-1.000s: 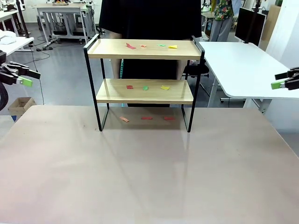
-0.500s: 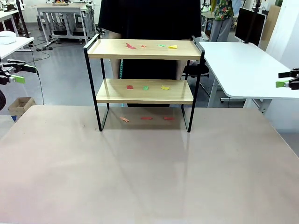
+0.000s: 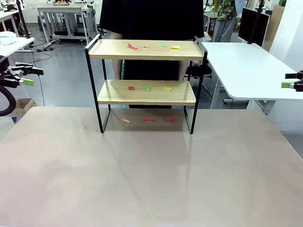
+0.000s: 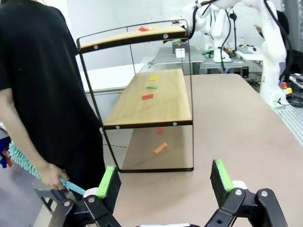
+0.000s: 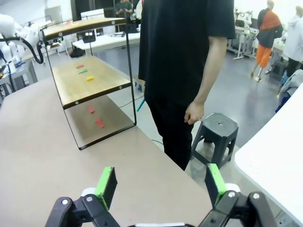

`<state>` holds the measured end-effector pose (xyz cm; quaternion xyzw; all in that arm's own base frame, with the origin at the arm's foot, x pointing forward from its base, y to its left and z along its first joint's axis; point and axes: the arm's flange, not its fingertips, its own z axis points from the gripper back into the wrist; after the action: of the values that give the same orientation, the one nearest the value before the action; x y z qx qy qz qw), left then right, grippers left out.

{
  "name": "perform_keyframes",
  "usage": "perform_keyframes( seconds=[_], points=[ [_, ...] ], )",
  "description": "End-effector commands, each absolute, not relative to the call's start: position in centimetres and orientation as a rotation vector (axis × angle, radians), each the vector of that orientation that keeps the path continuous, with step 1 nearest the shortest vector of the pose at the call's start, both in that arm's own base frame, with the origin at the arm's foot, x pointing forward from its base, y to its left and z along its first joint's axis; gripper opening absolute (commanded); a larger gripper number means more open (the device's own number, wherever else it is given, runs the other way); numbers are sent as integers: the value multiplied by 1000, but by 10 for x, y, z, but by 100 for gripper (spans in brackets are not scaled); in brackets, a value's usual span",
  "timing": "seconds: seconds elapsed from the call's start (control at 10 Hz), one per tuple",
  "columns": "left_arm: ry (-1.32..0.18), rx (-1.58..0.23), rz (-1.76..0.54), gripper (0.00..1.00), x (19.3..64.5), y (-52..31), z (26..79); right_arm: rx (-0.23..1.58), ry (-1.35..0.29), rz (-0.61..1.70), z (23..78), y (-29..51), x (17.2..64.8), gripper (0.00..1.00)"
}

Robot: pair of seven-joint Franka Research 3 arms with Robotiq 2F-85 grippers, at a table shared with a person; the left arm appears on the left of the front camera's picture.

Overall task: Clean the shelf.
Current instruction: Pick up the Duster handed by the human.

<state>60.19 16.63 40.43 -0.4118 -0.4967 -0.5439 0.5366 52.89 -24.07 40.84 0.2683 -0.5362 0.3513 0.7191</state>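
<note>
a: green pads [image 4: 107, 181] stand wide apart on the left gripper [image 3: 31, 76], out at nine o'clock off the table [image 3: 142, 179]; the right gripper [image 3: 289, 80] at three o'clock is just as wide, both empty.
b: and the shelf [image 3: 113, 92]?
a: twelve o'clock, at the table's far edge, person [image 3: 151, 19] just behind it. smooth pale wood boards, thin black metal frame, slim legs. stiff, looks light, likely to tip or slide if shoved.
b: where to hold?
a: a top frame rail, i'd say. the paper scraps [image 3: 147, 88] on both boards and beneath are flimsy, flat; pinching them would be fiddly.
</note>
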Motion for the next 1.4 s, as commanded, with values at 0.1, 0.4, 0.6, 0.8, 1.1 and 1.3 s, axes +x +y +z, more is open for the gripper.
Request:
perform_keyframes(
  seconds=[0.1, 0.4, 0.6, 0.8, 1.1, 1.3],
  points=[
    [-1271, -958, -1295, 100, 612, 166, 398, 580, -1269, 764, 402, -246, 540, 100],
    [-1288, -976, -1284, 100, 618, 172, 392, 582, -1289, 742, 398, -250, 546, 100],
    [-1301, -1008, -1262, 100, 620, 174, 389, 583, -1299, 734, 398, -253, 547, 100],
    [-1319, -1027, -1248, 100, 620, 173, 391, 583, -1312, 728, 397, -254, 548, 100],
    [-1290, -1008, -1255, 100, 616, 173, 386, 591, -1257, 715, 397, -253, 544, 100],
    [-1290, -1008, -1255, 100, 616, 173, 386, 591, -1257, 715, 397, -253, 544, 100]
  ],
)
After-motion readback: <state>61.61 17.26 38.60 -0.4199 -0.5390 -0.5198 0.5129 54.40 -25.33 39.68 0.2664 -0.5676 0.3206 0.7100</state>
